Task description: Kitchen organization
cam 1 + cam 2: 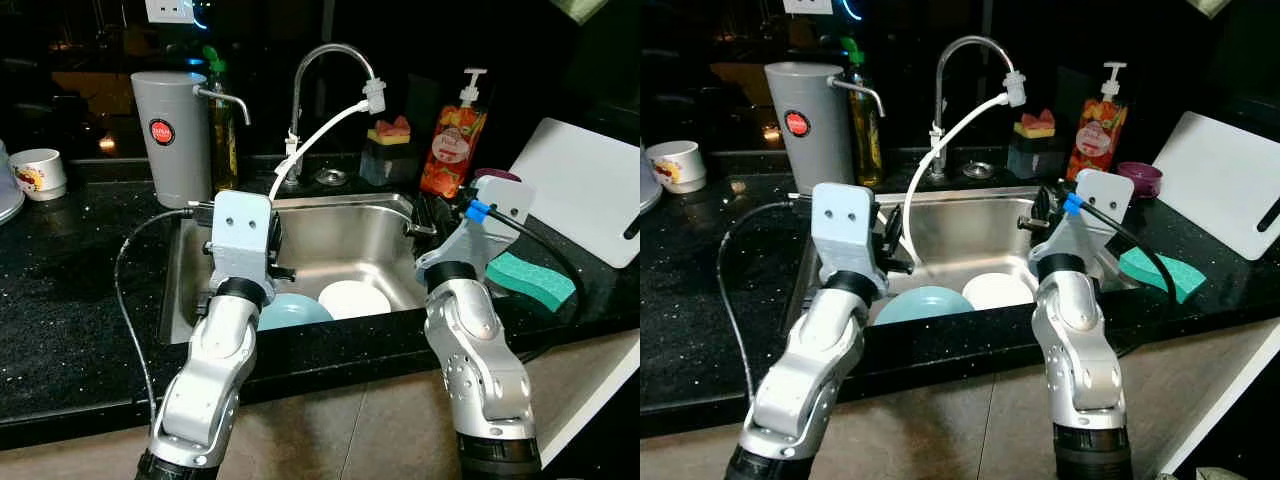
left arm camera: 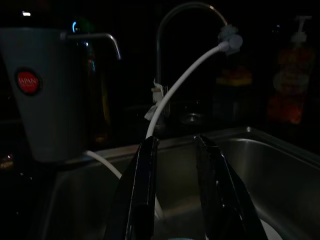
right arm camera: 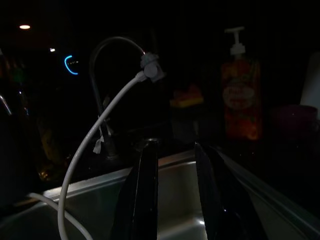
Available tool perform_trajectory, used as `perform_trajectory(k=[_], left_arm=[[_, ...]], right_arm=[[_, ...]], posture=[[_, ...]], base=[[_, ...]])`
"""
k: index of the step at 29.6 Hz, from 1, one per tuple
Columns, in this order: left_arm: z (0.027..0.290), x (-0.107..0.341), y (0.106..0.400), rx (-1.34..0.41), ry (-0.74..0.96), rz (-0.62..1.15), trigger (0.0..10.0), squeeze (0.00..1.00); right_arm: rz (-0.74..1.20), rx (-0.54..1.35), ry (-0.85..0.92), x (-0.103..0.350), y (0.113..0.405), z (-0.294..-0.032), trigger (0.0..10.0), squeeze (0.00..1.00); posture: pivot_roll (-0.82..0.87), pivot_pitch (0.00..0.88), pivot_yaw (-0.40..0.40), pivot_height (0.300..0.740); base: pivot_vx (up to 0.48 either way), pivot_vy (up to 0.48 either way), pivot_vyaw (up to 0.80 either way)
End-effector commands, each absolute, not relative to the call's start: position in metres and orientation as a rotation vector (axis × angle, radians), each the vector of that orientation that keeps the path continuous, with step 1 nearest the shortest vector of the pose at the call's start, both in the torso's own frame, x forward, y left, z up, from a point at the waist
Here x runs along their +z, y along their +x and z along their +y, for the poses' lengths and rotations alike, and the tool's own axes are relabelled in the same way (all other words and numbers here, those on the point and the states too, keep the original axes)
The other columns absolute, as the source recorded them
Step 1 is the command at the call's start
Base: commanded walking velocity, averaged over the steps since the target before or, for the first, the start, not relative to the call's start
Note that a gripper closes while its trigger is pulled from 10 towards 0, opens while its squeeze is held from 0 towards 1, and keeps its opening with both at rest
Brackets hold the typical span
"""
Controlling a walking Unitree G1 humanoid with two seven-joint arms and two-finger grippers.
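Steel sink (image 1: 380,235) in speckled black counter (image 1: 70,300), round blue plate (image 1: 295,312) beside white plate (image 1: 353,298) at its near edge, left gripper (image 2: 175,150) and right gripper (image 3: 175,152) above the basin, fingers parted, empty, curved faucet (image 1: 325,60) far behind.

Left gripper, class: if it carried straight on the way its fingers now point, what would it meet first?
Probably the white hose hanging from the faucet, just ahead of the left gripper; depth is unclear, so it might pass to the sink's back wall.
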State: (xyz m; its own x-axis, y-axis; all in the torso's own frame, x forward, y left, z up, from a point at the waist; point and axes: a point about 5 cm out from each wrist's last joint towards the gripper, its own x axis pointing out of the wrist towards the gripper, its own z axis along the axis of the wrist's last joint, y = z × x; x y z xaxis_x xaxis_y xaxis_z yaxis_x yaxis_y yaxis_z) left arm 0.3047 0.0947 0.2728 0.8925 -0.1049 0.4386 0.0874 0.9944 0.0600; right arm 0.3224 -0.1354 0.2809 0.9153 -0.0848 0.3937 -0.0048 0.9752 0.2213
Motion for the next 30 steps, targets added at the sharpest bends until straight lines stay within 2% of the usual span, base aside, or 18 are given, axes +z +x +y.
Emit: perform_trajectory(k=[1, 30], left_arm=[[0.0979, 0.2672, 0.3061, -0.092, 0.062, -0.445, 10.0, 0.00], [0.0997, 0.2629, 0.3045, -0.070, 0.067, -0.437, 10.0, 0.00]], right_arm=[[-0.423, -0.056, 0.207, 0.2812, 0.3184, -0.1384, 10.0, 0.00], [-0.383, -0.024, 0.211, 0.2737, 0.3195, -0.1318, 10.0, 0.00]], posture=[[0.11, 0.013, -0.059, 0.740], [0.10, 0.031, -0.089, 0.740]], base=[[0.000, 0.000, 0.00], [0.000, 0.000, 0.00]])
